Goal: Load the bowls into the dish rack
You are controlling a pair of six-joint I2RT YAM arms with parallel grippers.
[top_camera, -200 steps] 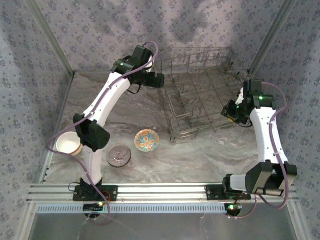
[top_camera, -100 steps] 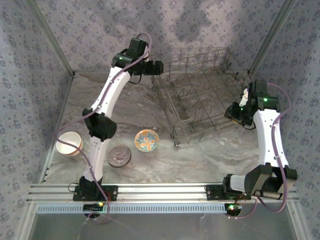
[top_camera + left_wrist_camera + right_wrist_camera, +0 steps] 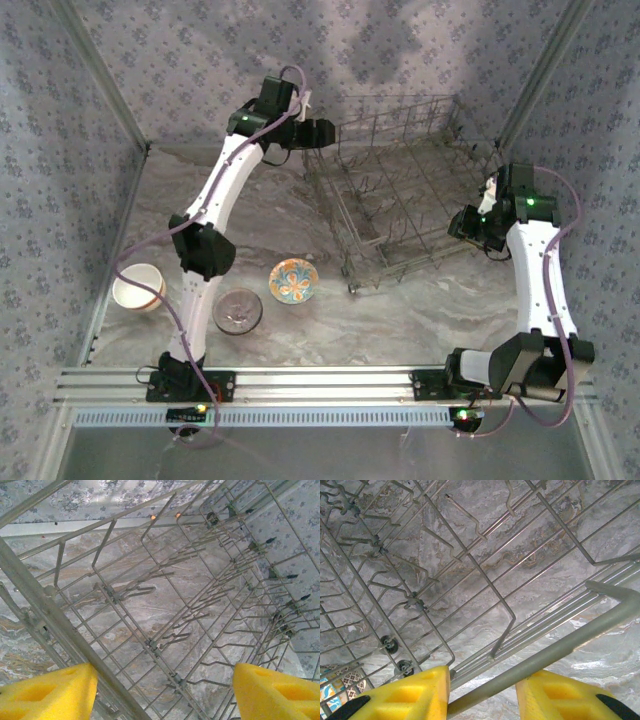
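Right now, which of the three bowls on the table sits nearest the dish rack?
The orange-and-blue patterned bowl, just off the near left corner of the dish rack. The grey bowl beside it and the white bowl lie farther left.

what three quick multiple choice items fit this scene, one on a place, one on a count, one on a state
1. Where is the plain white round bowl?
A) on the marbled table, near its left edge
B) inside the grey wire dish rack
C) at the table's far right corner

2. How many bowls stand on the table?
A) two
B) three
C) six

3. What state is the dish rack in?
A) it holds no bowls
B) it holds one bowl
C) it is full of bowls

Answers:
1 A, the top view shows it by the left wall, apart from the rack.
2 B, the white one, a grey-speckled round bowl and a colourful patterned round bowl.
3 A, its tines stand bare in the top and wrist views.
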